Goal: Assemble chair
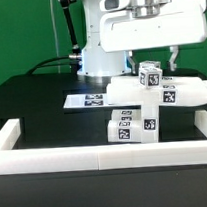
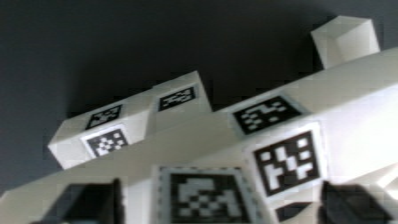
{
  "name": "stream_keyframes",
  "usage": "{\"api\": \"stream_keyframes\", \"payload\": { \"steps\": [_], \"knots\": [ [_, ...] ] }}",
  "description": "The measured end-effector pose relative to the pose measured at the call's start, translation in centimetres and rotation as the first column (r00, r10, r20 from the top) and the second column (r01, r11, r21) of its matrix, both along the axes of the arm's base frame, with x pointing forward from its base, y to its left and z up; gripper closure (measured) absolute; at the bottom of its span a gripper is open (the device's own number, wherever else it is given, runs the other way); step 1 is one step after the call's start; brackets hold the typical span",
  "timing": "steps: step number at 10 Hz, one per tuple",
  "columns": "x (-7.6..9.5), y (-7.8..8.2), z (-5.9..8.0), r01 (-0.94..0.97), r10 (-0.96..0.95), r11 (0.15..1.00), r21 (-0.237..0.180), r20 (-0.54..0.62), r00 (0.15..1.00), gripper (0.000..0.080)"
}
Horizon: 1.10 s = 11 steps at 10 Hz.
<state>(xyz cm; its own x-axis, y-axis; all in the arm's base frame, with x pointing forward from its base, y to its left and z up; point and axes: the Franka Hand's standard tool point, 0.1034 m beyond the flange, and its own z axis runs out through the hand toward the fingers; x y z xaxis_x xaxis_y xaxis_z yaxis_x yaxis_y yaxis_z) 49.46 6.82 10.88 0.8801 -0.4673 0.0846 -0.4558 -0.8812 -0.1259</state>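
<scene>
The worktop (image 1: pixel 37 106) is a flat black surface. A long low white border rail (image 1: pixel 105 156) runs across it, with raised white ends at the exterior view's left and right. The marker board (image 1: pixel 86 98), thin, flat and white with printed tags, lies on the worktop towards the back. The chair (image 1: pixel 142 104), white blocky parts carrying square black-and-white tags, stands on the worktop just in front of the marker board, behind the rail
</scene>
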Motion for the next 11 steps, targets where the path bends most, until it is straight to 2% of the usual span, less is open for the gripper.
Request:
{"api": "stream_keyframes", "payload": {
  "steps": [1, 5, 8, 11],
  "knots": [
    [0.1, 0.1, 0.1, -0.097, 0.097, 0.995, -0.013, 0.007, 0.995, 0.0171],
    [0.0, 0.3, 0.1, -0.471, 0.474, 0.879, -0.078, 0.013, 0.881, 0.0150],
    [0.2, -0.2, 0.2, -0.676, 0.682, 0.726, -0.124, 0.003, 0.731, 0.0150],
    [0.2, -0.8, 0.1, -0.799, 0.807, 0.582, -0.150, -0.013, 0.590, 0.0150]
  ]
}}
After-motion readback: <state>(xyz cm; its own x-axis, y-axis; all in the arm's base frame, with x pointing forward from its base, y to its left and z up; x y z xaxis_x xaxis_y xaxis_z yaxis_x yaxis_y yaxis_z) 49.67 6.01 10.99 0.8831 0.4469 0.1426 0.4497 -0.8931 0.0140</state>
